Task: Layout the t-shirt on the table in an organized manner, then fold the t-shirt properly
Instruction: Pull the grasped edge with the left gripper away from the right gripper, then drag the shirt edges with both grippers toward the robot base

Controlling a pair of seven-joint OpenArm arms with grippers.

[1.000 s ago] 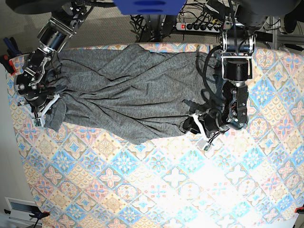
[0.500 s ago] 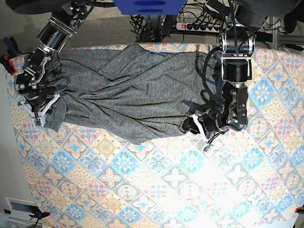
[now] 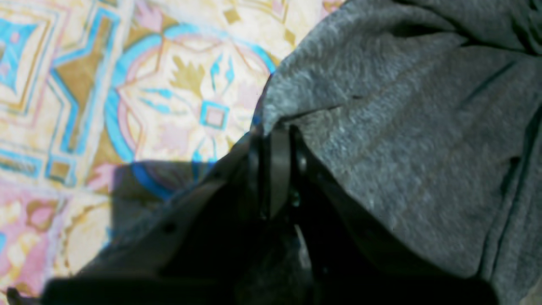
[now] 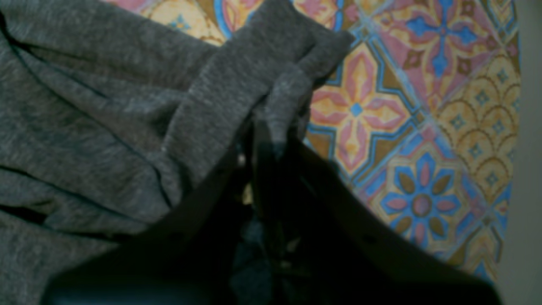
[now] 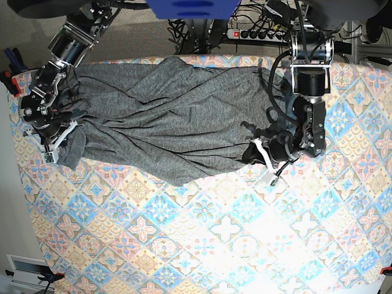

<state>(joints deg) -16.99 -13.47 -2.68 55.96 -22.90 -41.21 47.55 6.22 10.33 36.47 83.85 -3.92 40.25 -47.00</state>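
Still, no writing shows on the t-shirt (image 5: 165,122).

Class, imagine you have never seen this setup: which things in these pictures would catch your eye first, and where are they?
The crumpled dark-grey t-shirt stretches across the far half of the table, whose pastel tile pattern glares bright in front. At either end of the shirt a black arm pinches the cloth: the left gripper and the right gripper, both with jaws shut.
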